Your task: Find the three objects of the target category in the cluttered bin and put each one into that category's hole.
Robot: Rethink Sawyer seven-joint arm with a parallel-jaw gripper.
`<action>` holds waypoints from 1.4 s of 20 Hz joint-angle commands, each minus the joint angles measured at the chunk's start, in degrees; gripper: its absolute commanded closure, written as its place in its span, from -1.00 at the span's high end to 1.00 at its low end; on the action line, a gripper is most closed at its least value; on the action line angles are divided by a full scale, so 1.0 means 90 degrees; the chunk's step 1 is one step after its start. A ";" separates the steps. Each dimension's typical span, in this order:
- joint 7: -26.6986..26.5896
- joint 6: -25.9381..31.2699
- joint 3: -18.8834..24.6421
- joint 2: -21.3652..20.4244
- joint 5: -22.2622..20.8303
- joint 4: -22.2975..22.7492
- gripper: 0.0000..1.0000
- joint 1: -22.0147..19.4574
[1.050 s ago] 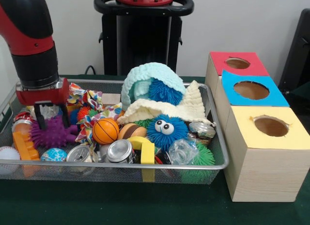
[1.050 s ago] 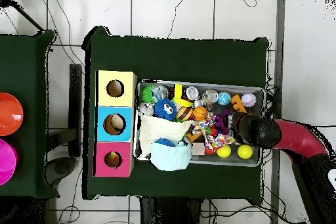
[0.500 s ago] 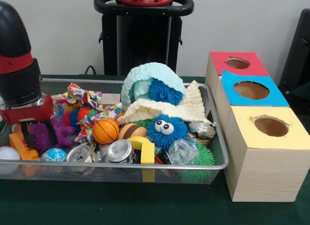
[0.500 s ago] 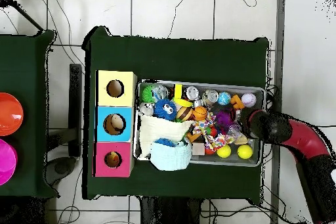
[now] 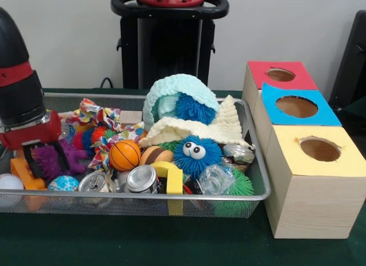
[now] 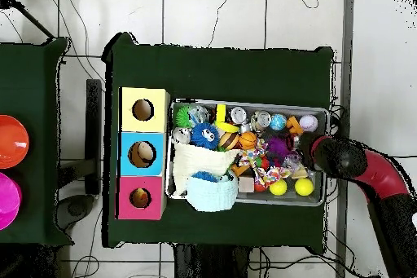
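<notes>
The gripper (image 5: 46, 156) is reaching into the wire bin (image 5: 171, 194) at its end away from the boxes, black fingers spread around the purple spiky toy (image 5: 54, 160) without visibly clamping it. The toy is lying beside an orange block (image 5: 23, 175), well apart from the yellow box (image 5: 314, 180).

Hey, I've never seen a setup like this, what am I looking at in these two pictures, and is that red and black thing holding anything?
It is a robot arm whose gripper reaches into a wire bin of toys on a green table. One picture faces the bin from the front; the other looks straight down. The bin holds a purple spiky toy, a small basketball, a blue fuzzy ball with eyes, cans and cloths. Beside it stand three wooden boxes with red, blue and yellow tops, each with a hole. The gripper's two dark fingers straddle the purple toy; whether they grip it, I cannot tell.
</notes>
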 commanded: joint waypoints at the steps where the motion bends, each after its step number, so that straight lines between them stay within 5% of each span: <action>1: 0.1140 -0.1859 -0.0055 -0.1566 -0.0619 0.1569 1.00 0.0801; 6: 0.1636 -0.1360 -0.0453 -0.3227 0.0192 0.2710 1.00 0.1299; 10: 0.0969 0.0526 -0.0278 -0.4045 0.1660 0.3205 1.00 0.1199; 17: 0.0795 -0.0705 -0.1022 -0.2948 0.0883 0.2663 1.00 0.1422; 28: 0.1019 -0.0466 -0.2271 -0.2405 0.0364 0.1552 1.00 0.2079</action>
